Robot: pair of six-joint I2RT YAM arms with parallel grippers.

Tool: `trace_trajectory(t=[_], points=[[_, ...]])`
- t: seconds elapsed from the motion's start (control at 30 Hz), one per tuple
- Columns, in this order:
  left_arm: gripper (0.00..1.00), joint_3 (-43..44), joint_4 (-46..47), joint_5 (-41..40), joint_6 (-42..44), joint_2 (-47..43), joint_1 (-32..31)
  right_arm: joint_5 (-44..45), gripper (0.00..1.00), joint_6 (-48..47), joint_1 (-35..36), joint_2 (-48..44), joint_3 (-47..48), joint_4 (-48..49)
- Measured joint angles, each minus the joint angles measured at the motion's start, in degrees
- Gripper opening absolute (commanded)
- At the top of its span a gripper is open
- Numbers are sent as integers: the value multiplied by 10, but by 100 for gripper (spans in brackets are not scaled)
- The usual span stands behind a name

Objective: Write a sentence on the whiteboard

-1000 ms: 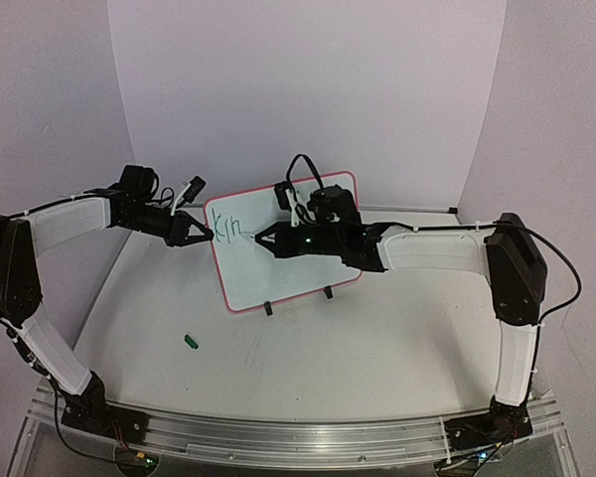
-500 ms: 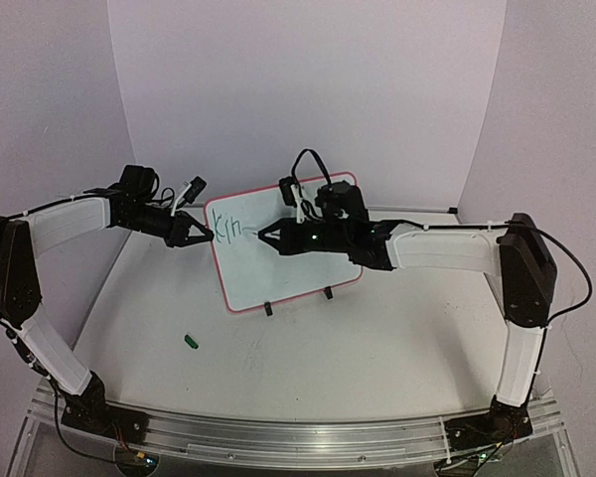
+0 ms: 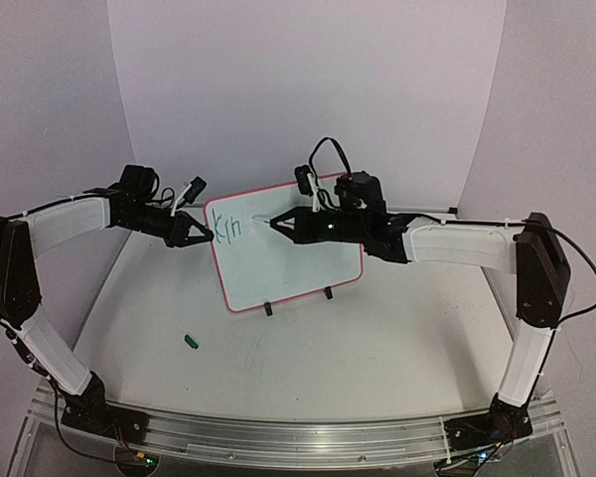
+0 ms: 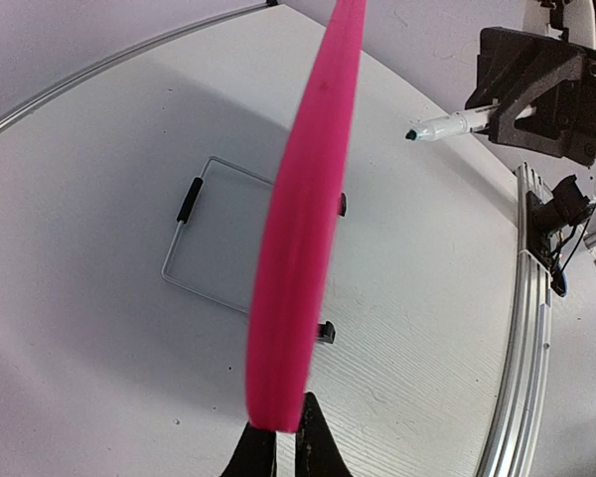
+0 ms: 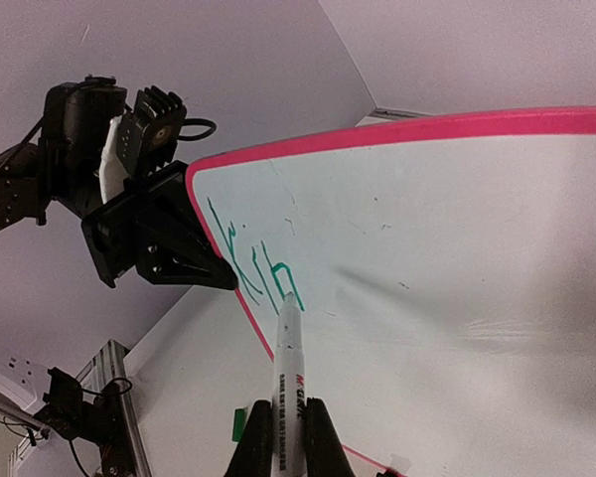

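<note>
The whiteboard [image 3: 288, 253], white with a red frame, stands tilted on two black feet mid-table. Green lettering [image 3: 225, 228] reading roughly "Kin" sits at its upper left, also in the right wrist view [image 5: 253, 263]. My left gripper [image 3: 204, 235] is shut on the board's left edge; the frame [image 4: 303, 219] runs up from the jaws in the left wrist view [image 4: 278, 445]. My right gripper [image 3: 290, 225] is shut on a white marker [image 5: 288, 368]. Its green tip [image 3: 268, 221] points just right of the letters. The left wrist view shows a gap between the marker [image 4: 447, 124] and the board.
A small green marker cap [image 3: 190, 341] lies on the table front left of the board, and shows in the right wrist view [image 5: 237, 425]. The board's wire stand [image 4: 214, 234] rests behind it. Purple walls close off the left, back and right. An aluminium rail [image 3: 278, 437] runs along the near edge.
My right arm has reached further back and right, and the marker tip has risen and shifted a little right of the letters. The left gripper and the board have not moved.
</note>
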Motion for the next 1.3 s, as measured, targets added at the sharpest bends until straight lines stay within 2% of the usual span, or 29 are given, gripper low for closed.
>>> trace_trajectory(t=[1.3], points=[[0, 0, 0, -2, 0, 0, 0, -25, 0, 5, -9, 64, 62, -17]])
